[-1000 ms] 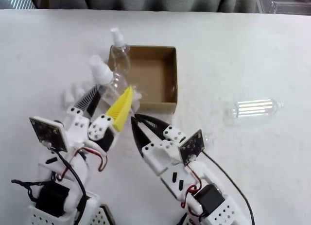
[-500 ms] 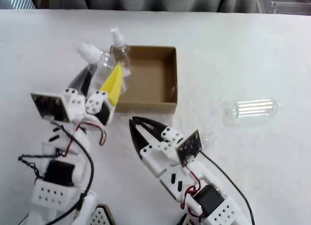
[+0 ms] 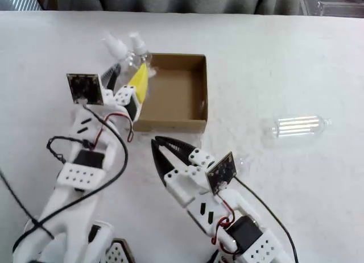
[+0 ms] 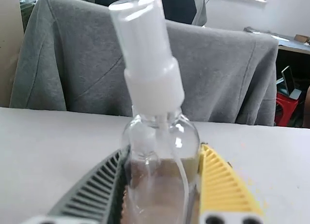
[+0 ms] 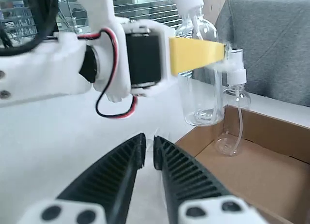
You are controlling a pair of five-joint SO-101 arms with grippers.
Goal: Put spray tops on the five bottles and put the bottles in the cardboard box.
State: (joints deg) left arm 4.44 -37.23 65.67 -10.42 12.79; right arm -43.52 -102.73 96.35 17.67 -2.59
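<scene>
Left claw (image 4: 162, 154) clamps spray-topped bottle (image 4: 152, 88) beside cardboard box (image 3: 170, 125).

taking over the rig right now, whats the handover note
Left end effector: shut on topped bottle, raised at the far left corner of the cardboard box.
Right end effector: shut, empty, just short of the box's near wall.
Done: another topped bottle stands in the box.
To do: lower the held one in, then top and box the rest, starting with the bare bottle lying on the table.
</scene>
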